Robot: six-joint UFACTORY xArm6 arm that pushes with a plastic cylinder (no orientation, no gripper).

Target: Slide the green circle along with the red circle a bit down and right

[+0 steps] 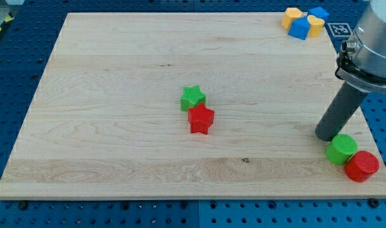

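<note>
Red circle (361, 166) near board edge (370, 190), touching green circle (341, 149); my tip (326, 135) behind green; no claw fitted; overpush risks drop-off

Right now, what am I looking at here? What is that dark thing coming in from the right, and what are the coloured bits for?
It is one picture, from a camera looking down at a wooden board. The dark rod is the end of a robot arm; it holds nothing and only pushes. My tip rests just up and left of the green circle, which touches the red circle near the board's bottom right corner. In the middle sit a green star and a red star, touching. A cluster of yellow and blue blocks lies at the top right.
</note>
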